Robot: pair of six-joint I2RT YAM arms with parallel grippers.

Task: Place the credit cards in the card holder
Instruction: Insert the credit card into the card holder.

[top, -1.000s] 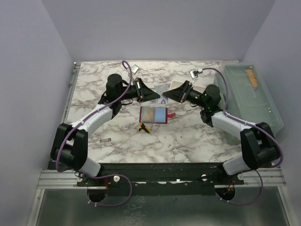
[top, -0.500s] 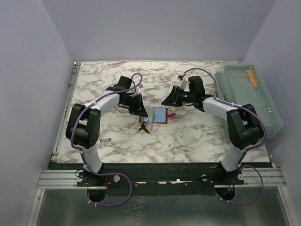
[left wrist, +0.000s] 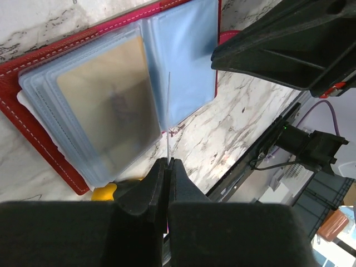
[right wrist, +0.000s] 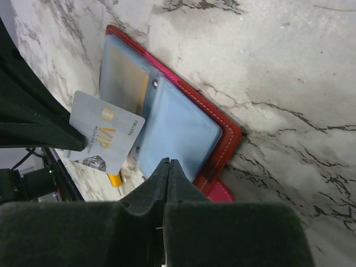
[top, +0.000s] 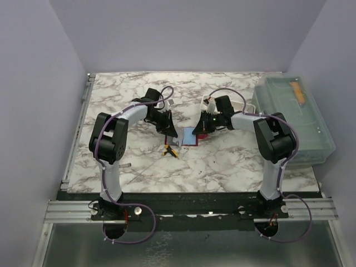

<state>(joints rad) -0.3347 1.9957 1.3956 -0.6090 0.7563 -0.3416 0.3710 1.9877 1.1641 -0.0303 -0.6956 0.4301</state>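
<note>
So left fingers (left wrist: 156,177) pinch the silver-grey card (right wrist: 105,142) edge-on over the open holder (right wrist: 183,128); right fingers (right wrist: 158,178) pressed together. Miss the slot and the card could buckle or shove the holder.

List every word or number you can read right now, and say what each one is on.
"VIP": gold letters on the silver-grey card, which the left tool holds over the open card holder.
Small print along that card's edge and beside the letters: too small to read.
Tan-gold card, inside a sleeve: only a dim, blurred mark, unreadable.
Nothing else legible in any view.
</note>
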